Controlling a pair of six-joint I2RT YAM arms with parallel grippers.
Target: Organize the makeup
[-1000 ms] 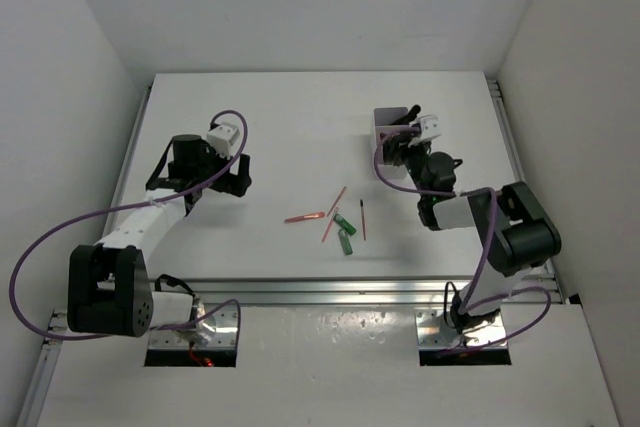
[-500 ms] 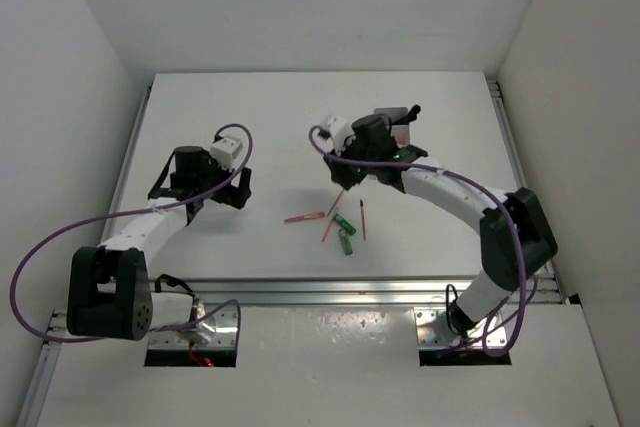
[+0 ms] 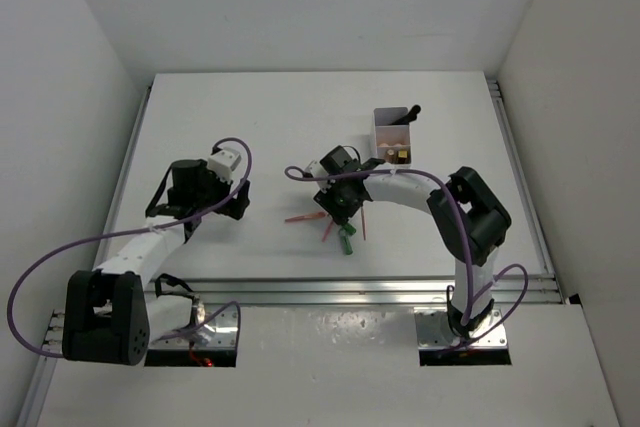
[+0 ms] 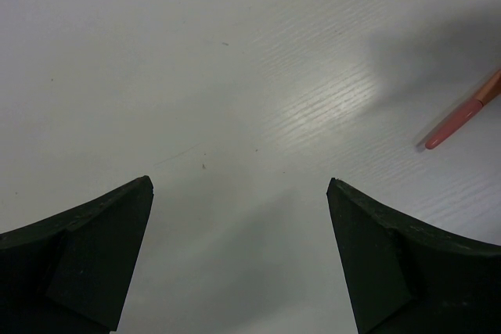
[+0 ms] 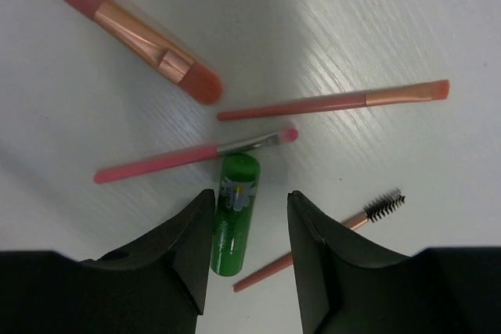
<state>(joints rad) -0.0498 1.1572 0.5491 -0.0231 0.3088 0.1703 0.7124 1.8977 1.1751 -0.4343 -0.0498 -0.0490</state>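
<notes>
**A:** Grippers first. The right gripper (image 5: 250, 199) hangs low over the scattered makeup, jaws partly apart, with one finger on each side of the green bottle (image 5: 235, 217).

**B:** Clamped on it?

**A:** No. A strip of desk (image 5: 391, 21) shows between the bottle and the finger on the frame's right. The other finger sits right at the bottle's edge, and I cannot tell whether it touches.

**B:** What's lying around it?

**A:** In the wrist view, a thin pink brush (image 5: 188, 154) lies crosswise just past the bottle's top end. Above that is a flat-tipped brush (image 5: 337, 102). A thick pink brush (image 5: 117, 17) with a copper ferrule is in the upper left. At lower right is a spoolie wand (image 5: 382, 206), its handle crossing beneath the finger on that side.

**B:** And from overhead?

**A:** The cluster sits at lower centre of the desk. The white box (image 3: 380, 137) stands up and to the right, well apart from it, with a black handle (image 3: 410, 111) poking over its far rim.

**B:** The other arm?

**A:** The left gripper (image 4: 239, 184) is left of centre, away from the cluster. Its jaws are spread wide, with desk surface showing between them. A pink brush end (image 4: 458, 119) peeks in at the right edge of its view.
</notes>
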